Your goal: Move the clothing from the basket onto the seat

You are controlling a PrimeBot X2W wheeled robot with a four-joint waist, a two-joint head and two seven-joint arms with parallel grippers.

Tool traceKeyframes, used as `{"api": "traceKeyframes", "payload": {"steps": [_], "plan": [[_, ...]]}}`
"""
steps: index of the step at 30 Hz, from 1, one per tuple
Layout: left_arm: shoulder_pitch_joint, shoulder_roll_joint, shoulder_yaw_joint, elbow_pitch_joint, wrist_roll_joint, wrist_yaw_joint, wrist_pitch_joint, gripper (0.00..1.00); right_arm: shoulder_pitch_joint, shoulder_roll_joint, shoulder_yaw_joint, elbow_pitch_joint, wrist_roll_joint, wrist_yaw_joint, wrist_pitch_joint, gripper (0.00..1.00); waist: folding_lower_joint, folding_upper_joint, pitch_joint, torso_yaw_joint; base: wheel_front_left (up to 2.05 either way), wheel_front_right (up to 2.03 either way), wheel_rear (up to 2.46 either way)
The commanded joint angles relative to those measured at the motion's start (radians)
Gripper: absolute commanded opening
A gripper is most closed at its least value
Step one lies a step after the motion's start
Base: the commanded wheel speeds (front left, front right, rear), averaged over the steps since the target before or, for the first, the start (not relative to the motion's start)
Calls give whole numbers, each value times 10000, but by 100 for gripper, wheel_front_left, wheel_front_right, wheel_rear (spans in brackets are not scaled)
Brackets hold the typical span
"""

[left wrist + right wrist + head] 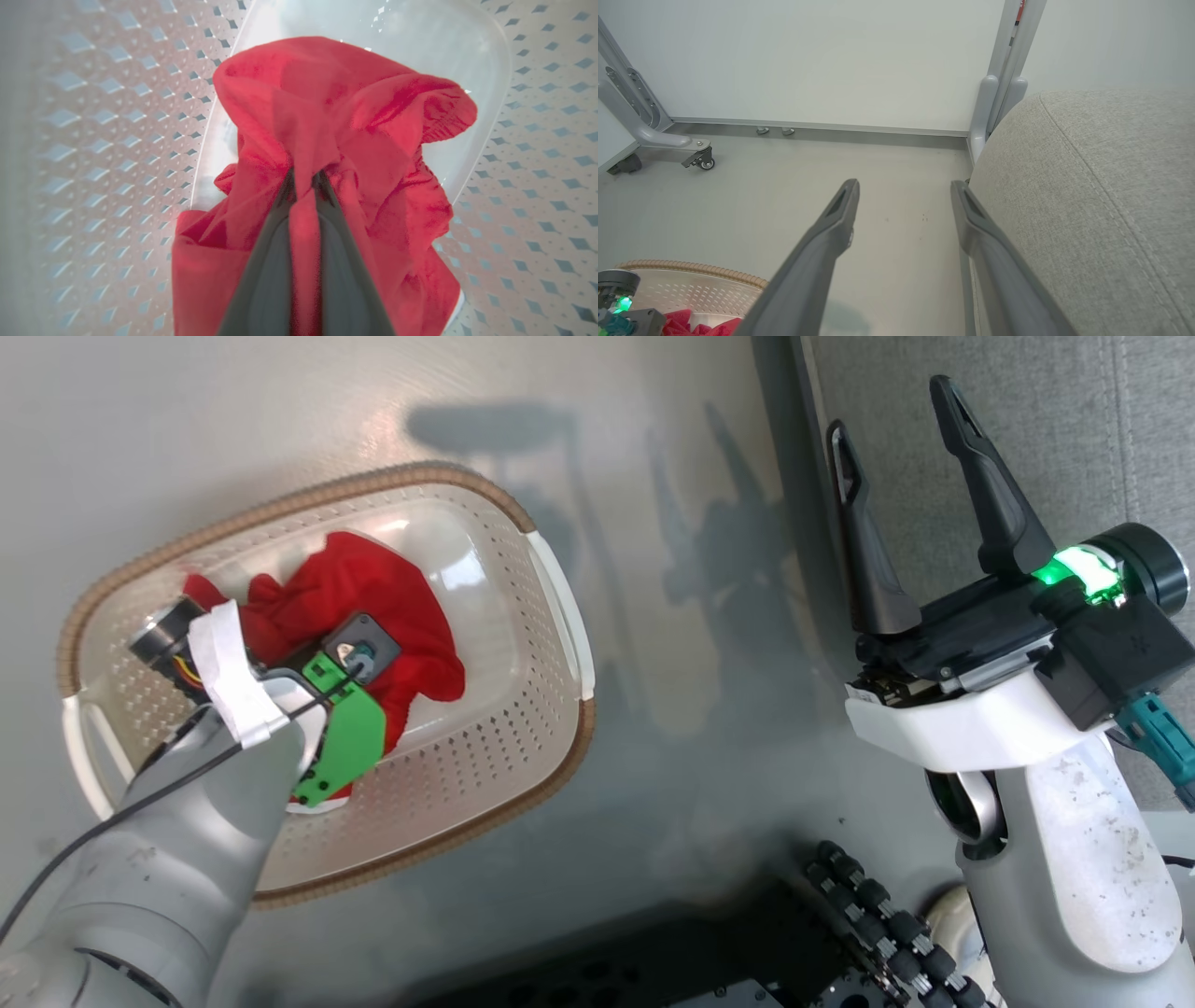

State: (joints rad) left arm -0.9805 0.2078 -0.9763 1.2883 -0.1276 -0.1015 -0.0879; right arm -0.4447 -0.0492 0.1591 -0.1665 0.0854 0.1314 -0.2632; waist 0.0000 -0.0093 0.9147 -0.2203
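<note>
The red clothing [373,607] lies bunched inside the cream perforated basket [495,747] on the floor at the left of the head view. My left arm reaches down into the basket, its wrist over the pile. In the left wrist view my left gripper [304,182] is shut on a fold of the red clothing [345,116], the cloth pinched between the two dark fingers above the basket's bottom [420,37]. My right gripper [896,425] stands open with nothing in it, beside the grey seat [1074,420]. The right wrist view shows its fingers [840,210] spread next to the seat [1101,196].
The basket stands on a glossy grey floor [691,644] to the left of the seat. A white wall panel with wheeled metal feet [698,158] lies beyond. My dark base with black rollers [868,915] shows at the bottom of the head view.
</note>
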Motion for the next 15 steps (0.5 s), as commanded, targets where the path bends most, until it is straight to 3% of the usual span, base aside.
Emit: {"api": "traceKeyframes", "payload": {"steps": [1, 15], "plan": [[147, -74, -18, -1, -86, -36, -171, 0, 45, -24, -15, 99, -48, -14, -24, 100, 0, 93, -546, 306, 0, 0, 0], [816, -960, 197, -371, -954, -244, -1655, 0, 592, -31, -207, 1316, -166, -14, -24, 100, 0, 93, -2870, 1246, 0, 0, 0]]}}
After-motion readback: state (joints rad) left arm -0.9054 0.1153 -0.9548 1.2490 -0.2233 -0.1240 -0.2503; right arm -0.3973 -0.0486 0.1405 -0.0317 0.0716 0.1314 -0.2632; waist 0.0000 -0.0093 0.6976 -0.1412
